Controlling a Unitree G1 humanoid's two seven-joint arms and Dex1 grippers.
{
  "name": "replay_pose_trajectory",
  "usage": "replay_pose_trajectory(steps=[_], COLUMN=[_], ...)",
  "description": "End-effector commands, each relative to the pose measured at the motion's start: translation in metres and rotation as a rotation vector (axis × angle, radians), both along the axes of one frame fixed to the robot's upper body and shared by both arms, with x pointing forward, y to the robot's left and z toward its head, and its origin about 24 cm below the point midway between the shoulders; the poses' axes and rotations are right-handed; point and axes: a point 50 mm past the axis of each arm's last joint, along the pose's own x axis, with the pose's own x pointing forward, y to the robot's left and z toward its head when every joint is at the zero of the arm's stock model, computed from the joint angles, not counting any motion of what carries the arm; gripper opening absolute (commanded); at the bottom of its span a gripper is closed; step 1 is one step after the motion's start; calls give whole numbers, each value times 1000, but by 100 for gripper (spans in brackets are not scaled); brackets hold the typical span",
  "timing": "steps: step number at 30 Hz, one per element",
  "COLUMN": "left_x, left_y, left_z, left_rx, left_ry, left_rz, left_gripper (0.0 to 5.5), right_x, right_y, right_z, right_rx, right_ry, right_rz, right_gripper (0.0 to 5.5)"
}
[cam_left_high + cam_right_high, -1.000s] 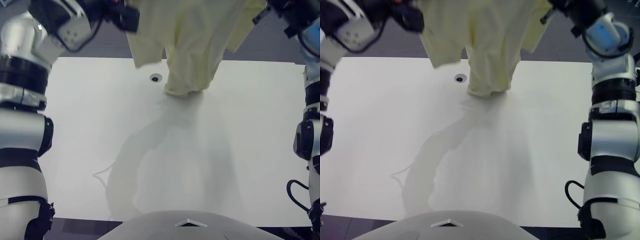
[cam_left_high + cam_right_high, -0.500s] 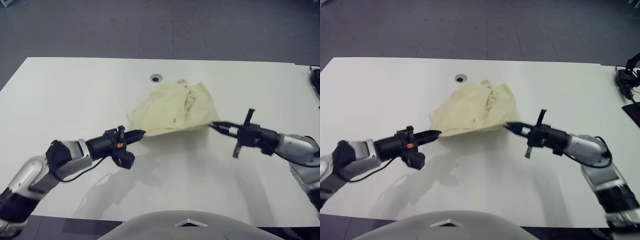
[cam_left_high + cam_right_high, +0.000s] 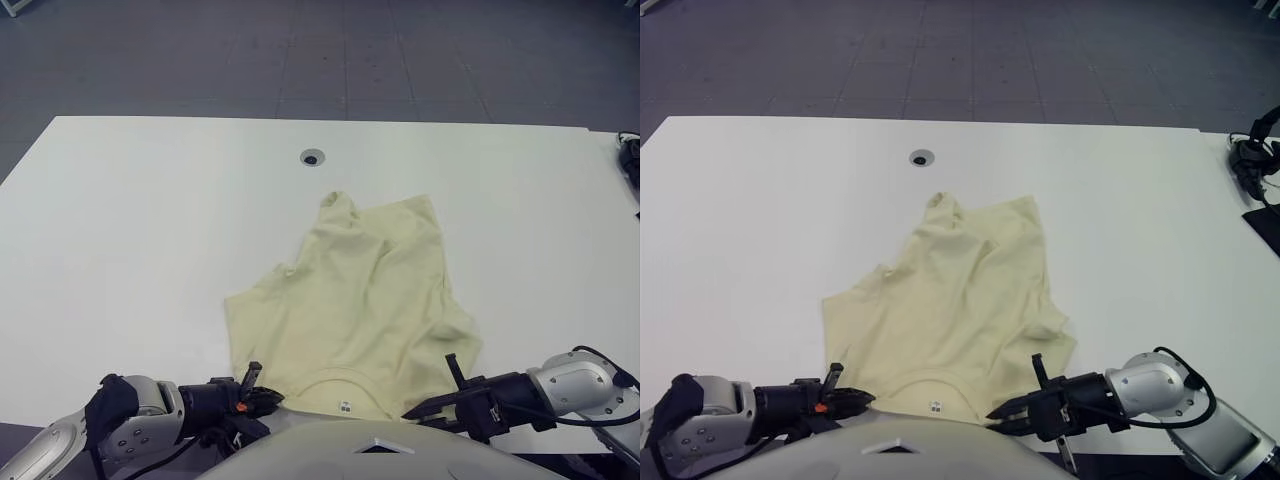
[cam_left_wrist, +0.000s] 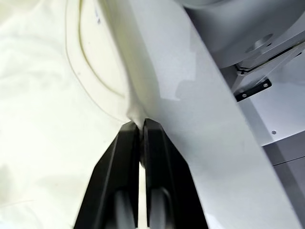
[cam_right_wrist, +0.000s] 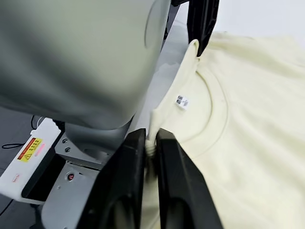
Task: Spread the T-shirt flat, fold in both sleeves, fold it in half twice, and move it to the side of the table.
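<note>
My left gripper and right gripper are each pinched tight on a shoulder of the T-shirt, one either side of the collar, at the near edge of the table. The shirt lies neck toward me, far hem rumpled. To spread it well, I should draw both shoulders apart evenly and low, then smooth the hem. The neck tag seems printed, but it is too small to read.

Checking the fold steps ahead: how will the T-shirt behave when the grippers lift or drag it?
Probably floppy: the T-shirt lies wrinkled, its far end bunched, so it should sag between the left gripper and right gripper pinching it near the collar. Likely light: thin fabric fits between nearly closed jaws. It may slide easily on the smooth table.
</note>
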Motion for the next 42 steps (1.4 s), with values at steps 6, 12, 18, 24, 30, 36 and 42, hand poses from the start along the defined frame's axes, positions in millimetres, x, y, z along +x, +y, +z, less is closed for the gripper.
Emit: replay_pose_trajectory(steps=[6, 12, 18, 24, 30, 36, 42], left_x=[-16, -7, -9, 23, 97, 117, 104], left_y=[-12, 0, 4, 9, 23, 34, 38], left_z=[6, 10, 19, 36, 44, 15, -20], left_rx=[-72, -56, -86, -209, -315, -196, -126], left_ry=[134, 204, 350, 260, -212, -304, -211], left_rz=[-10, 67, 87, 184, 370, 378, 364], left_gripper=[0, 78, 188, 287, 386, 481, 539], right_x=[16, 26, 42, 64, 68, 68, 72], right_y=[-4, -19, -30, -41, -58, -79, -104], right_z=[7, 21, 37, 25, 3, -12, -15], right_rx=[20, 80, 143, -11, -265, -447, -586], right_ry=[-18, 26, 7, -165, -295, -345, -399], right_rz=[-65, -144, -224, -323, -283, -246, -267], right_gripper=[181, 279, 385, 480, 540, 540, 540])
